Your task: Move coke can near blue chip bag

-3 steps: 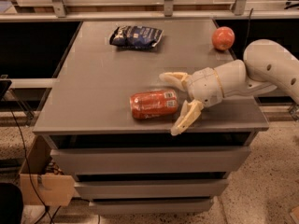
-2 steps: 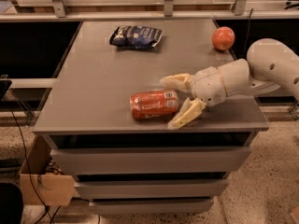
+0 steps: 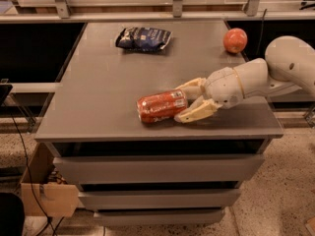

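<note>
The coke can [image 3: 160, 106] is red-orange and lies on its side near the front edge of the grey table [image 3: 98, 87]. My gripper [image 3: 181, 103] reaches in from the right. Its two cream fingers [image 3: 196, 112] straddle the can's right end, one on the far side and one on the near side, closing on it. The can still rests on the table top. The blue chip bag [image 3: 143, 37] lies flat at the back of the table, left of centre, well away from the can and gripper.
A round orange-red fruit [image 3: 235, 40] sits at the back right of the table, just behind my arm [image 3: 275, 73]. A railing [image 3: 177, 4] runs behind the table. Drawers are below the top. A cardboard box [image 3: 47, 195] stands on the floor at the lower left.
The fingers have drawn together from a wide spread around the can's right end. The can's right end has swung slightly toward the back; the chip bag has not moved.
</note>
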### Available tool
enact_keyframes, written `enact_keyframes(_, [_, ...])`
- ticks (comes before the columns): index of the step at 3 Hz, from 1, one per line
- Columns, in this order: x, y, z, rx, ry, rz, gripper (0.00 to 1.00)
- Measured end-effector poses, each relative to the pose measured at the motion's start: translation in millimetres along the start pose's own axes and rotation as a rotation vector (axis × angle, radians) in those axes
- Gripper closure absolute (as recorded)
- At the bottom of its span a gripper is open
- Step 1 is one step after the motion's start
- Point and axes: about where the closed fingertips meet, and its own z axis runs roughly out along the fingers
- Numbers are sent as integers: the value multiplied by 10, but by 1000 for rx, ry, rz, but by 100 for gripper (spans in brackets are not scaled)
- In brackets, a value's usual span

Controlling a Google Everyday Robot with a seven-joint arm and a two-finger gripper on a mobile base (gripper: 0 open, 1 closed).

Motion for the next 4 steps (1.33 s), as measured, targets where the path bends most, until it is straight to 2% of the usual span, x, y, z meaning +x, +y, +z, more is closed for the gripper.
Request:
enact_keyframes(1, [-8, -12, -24, -2, 6, 0, 88])
enact_keyframes(2, [-38, -38, -46, 5, 8, 5, 100])
enact_keyframes(3, [-128, -100, -81, 28, -25, 38, 100])
enact_keyframes(4, [-237, -192, -115, 59, -49, 96, 100])
